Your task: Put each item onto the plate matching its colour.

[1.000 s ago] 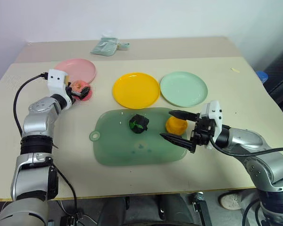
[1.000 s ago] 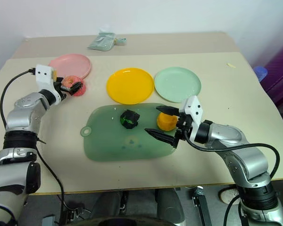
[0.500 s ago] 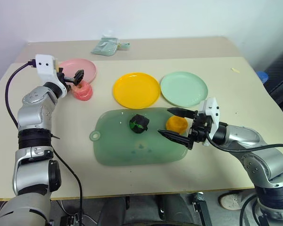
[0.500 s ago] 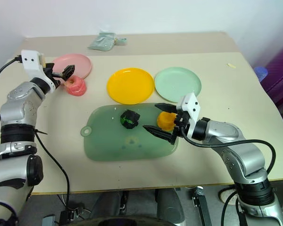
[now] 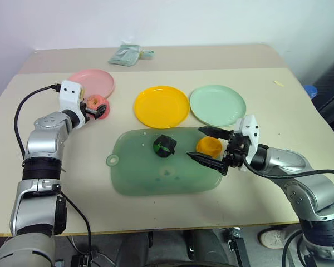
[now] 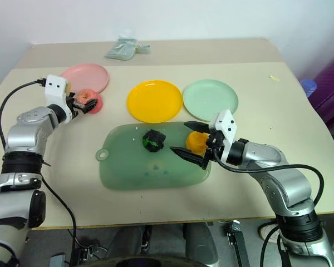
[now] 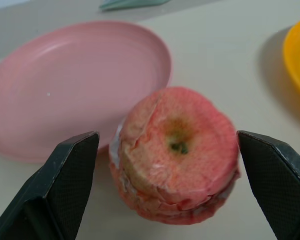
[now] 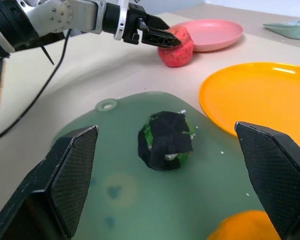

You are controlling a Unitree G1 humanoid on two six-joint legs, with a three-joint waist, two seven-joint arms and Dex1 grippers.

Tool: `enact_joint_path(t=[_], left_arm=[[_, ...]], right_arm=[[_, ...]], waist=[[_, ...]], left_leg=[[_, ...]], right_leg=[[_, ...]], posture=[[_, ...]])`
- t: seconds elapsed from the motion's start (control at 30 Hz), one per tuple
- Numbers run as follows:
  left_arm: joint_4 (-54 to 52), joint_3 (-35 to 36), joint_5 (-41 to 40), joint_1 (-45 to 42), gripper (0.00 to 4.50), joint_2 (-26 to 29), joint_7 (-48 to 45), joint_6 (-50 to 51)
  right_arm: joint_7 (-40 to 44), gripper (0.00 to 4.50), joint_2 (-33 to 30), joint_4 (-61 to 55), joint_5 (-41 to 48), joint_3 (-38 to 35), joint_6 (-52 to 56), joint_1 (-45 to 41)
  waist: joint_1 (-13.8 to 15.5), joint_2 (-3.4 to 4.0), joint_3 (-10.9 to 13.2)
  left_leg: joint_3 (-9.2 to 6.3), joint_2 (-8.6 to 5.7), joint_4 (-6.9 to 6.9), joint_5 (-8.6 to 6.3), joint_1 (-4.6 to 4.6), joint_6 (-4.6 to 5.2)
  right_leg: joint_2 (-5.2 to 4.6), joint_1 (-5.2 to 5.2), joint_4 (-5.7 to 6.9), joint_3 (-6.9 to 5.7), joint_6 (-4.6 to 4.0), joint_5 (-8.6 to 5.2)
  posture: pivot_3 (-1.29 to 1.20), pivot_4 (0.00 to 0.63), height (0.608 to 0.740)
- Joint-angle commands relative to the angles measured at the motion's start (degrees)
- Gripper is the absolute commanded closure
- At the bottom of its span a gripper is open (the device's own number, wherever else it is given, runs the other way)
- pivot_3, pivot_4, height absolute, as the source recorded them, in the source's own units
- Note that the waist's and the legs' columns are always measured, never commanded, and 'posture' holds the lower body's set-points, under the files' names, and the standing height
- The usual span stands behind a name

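So half a second ago my left gripper (image 7: 162, 190) had lifted up and back toward the pink plate (image 5: 94, 81), clear of the apple (image 5: 98, 105). Now it's dropped back down, fingers spread either side of the apple again, about where it was a second ago. My right arm has edged slightly toward the tray

readable text: none | labels: none | numbers: none

Pink-red apple (image 7: 176, 156) sits between spread jaws; pink plate (image 7: 65, 85) just beyond.
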Motion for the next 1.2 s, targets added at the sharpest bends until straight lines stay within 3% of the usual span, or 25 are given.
enact_joint_path(t=[0.03,0.1,0.13,0.37,0.63,0.83,0.97,1.2], left_arm=[[0.47,0.8,0.45,-1.62,0.88,0.16,0.27,-0.95],[0.71,1.07,0.16,-1.74,1.78,0.0,-0.03,-1.17],[0.2,1.5,-0.52,-1.84,2.02,-0.09,-0.6,-1.23],[-0.57,8.83,-7.0,-6.67,2.04,-1.07,0.53,-1.96],[24.31,9.02,-0.66,-19.48,2.04,-0.49,13.81,-14.44],[35.77,7.82,1.0,-23.36,2.04,-0.74,13.66,-20.13],[37.13,8.32,0.56,-23.33,0.17,-0.74,13.05,-22.0],[29.67,11.72,-3.2,-20.44,0.08,-0.43,10.14,-27.72]], right_arm=[[0.25,0.0,0.66,-0.51,-0.3,-0.39,-1.53,-0.66],[0.28,0.0,0.81,-0.44,-0.55,-0.4,-1.77,-0.54],[0.28,0.0,0.87,-0.4,-0.68,-0.41,-1.91,-0.46],[0.52,0.0,1.15,0.0,-1.36,-0.55,-2.58,-0.21],[1.55,0.0,1.99,2.0,-2.66,0.3,-3.78,-1.82],[1.27,0.0,2.25,2.26,-3.1,0.08,-4.31,-2.23],[0.68,0.0,2.1,1.33,-2.78,-0.49,-4.1,-1.45],[-0.15,0.0,1.83,0.36,-2.39,-0.56,-3.53,-2.39]], waist=[[0.0,0.0,0.0],[0.0,0.0,0.0],[0.0,0.0,0.0],[0.14,-0.08,0.03],[-0.19,-0.09,0.01],[-0.09,-0.11,0.03],[0.03,-0.11,0.03],[-0.03,-0.11,0.03]], left_leg=[[0.0,0.0,0.0,0.0,0.0,0.0],[0.0,0.0,0.0,0.0,0.01,0.0],[0.0,0.0,0.0,0.0,0.02,0.0],[-0.03,0.02,0.03,0.01,-0.02,-0.01],[0.02,-0.07,0.01,0.01,0.03,-0.01],[0.04,-0.09,0.01,0.01,-0.01,-0.01],[0.03,-0.09,0.02,0.01,-0.02,-0.01],[0.02,-0.08,0.02,0.01,-0.03,-0.02]], right_leg=[[0.0,0.0,0.0,0.0,0.0,0.0],[0.0,0.0,0.02,0.0,0.0,0.0],[0.0,0.0,0.03,0.0,0.0,0.0],[-0.01,0.0,0.03,-0.01,0.0,0.0],[-0.01,-0.04,0.07,0.0,0.0,0.0],[-0.01,-0.07,0.08,-0.01,0.0,0.0],[-0.01,-0.07,0.09,-0.01,0.0,0.0],[-0.02,-0.08,0.09,-0.01,0.0,0.0]], posture=[[0.0,0.15,0.74],[0.0,0.15,0.74],[0.0,0.15,0.74],[0.0,0.15,0.74],[0.0,0.15,0.74],[0.0,0.15,0.74],[0.0,0.15,0.74],[0.0,0.15,0.74]])
